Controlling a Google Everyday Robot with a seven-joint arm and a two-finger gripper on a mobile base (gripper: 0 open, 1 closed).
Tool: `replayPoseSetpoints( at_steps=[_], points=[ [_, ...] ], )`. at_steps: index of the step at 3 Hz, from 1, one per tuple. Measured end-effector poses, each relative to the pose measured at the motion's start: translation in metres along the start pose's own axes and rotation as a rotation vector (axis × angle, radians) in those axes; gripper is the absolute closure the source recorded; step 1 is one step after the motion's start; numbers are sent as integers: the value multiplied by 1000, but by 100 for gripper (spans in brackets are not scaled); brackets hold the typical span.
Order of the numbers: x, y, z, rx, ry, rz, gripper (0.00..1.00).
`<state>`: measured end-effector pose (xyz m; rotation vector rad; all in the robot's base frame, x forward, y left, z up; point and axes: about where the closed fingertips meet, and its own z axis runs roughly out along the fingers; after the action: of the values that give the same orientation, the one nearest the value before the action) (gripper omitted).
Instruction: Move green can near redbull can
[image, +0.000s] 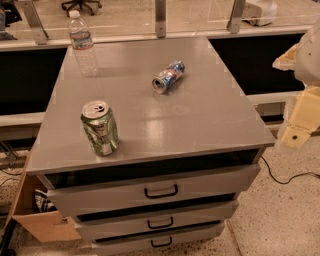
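Well, seeing green can (100, 128) upright near-left on cabinet top (210, 115), redbull can (168, 77) lying farther back. Spotting gripper (300, 119) off right edge; it's open and empty

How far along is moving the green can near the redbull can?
Nothing looks done: the green can stands upright at the front left of the cabinet top, apart from the redbull can, lying on its side farther back. Nothing is in hand; the end effector hangs beyond the right edge. Reaching, grasping and moving all remain.
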<state>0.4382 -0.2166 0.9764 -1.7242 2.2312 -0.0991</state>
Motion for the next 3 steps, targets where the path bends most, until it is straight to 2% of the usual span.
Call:
replayPoseSetpoints(
  at_steps=[1, 2, 3],
  points=[
    [0, 0, 0, 0, 0, 0, 0],
    [-12, 0, 20, -49, -87, 14, 0],
    [-67, 1, 75, -173, -271, 9, 0]
  ],
)
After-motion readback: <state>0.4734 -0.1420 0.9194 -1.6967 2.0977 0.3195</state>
